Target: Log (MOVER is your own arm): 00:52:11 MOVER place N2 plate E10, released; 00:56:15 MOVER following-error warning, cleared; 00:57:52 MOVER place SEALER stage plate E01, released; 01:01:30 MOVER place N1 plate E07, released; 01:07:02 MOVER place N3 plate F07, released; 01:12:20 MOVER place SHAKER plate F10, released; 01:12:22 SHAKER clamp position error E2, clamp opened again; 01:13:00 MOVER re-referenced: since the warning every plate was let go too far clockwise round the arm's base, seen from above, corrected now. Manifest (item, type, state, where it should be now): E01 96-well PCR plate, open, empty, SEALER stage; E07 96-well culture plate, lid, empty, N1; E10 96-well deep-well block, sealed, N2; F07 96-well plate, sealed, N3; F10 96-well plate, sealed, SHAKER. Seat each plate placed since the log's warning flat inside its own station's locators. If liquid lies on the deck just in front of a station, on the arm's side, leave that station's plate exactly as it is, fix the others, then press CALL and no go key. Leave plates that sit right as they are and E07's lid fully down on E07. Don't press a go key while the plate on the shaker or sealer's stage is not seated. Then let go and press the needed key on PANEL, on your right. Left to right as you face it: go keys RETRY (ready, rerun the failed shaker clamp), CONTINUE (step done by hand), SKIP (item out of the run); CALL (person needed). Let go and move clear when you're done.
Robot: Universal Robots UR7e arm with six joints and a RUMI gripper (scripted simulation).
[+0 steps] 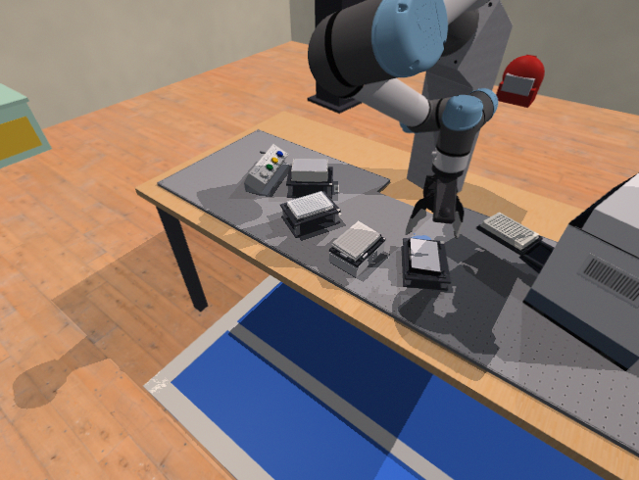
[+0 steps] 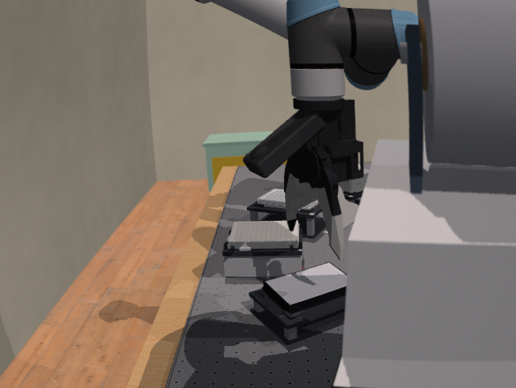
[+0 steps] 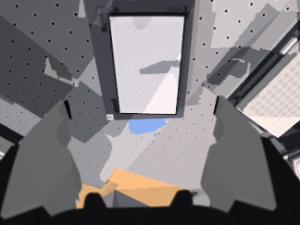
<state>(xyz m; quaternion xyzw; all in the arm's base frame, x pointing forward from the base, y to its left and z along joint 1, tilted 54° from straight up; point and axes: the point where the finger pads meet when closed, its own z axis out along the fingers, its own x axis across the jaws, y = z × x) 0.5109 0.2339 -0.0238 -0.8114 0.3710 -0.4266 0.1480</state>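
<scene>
My gripper [image 1: 435,218] is open and empty, hovering above the deck on the arm's side of a black nest [image 1: 425,263]. The nest holds a sealed plate [image 1: 425,254] with a shiny flat top, which looks slightly askew on it. In the wrist view the plate [image 3: 147,64] lies ahead of my fingers. A small blue puddle [image 3: 145,125] lies on the deck at the nest's near edge, and it also shows in the top view [image 1: 420,237]. In the exterior view my fingers [image 2: 316,233] hang above and behind this plate [image 2: 306,287].
To the left stand the shaker's plate [image 1: 356,241] on a grey base, a lidded plate [image 1: 310,205], a deep-well block [image 1: 310,168] and the key panel [image 1: 267,170]. A PCR plate [image 1: 509,229] lies on the stage of the large grey sealer [image 1: 594,278] at right.
</scene>
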